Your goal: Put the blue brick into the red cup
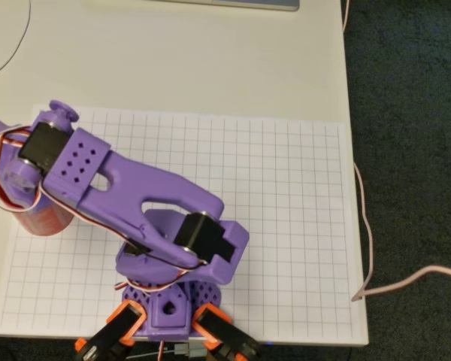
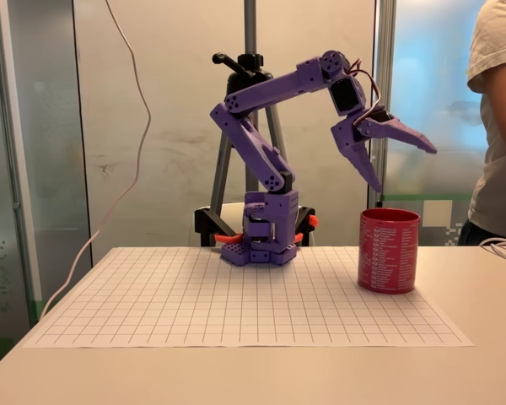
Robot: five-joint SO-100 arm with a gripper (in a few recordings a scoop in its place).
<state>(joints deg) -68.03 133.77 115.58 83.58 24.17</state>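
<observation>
Seen from the fixed view: wide bare grid sheet (image 2: 194,295) from 6 through 9 o'clock of the arm base (image 2: 260,229), open for passage. At 4 o'clock of the base, blocked by the red cup (image 2: 389,251), upright on the sheet's right edge. Above the cup's mouth, open air up to the spread gripper (image 2: 402,165). At 3 o'clock beyond the cup, crowded by a person's torso (image 2: 499,118). Behind the base, at 12 o'clock, barred by a tripod (image 2: 250,110).
</observation>
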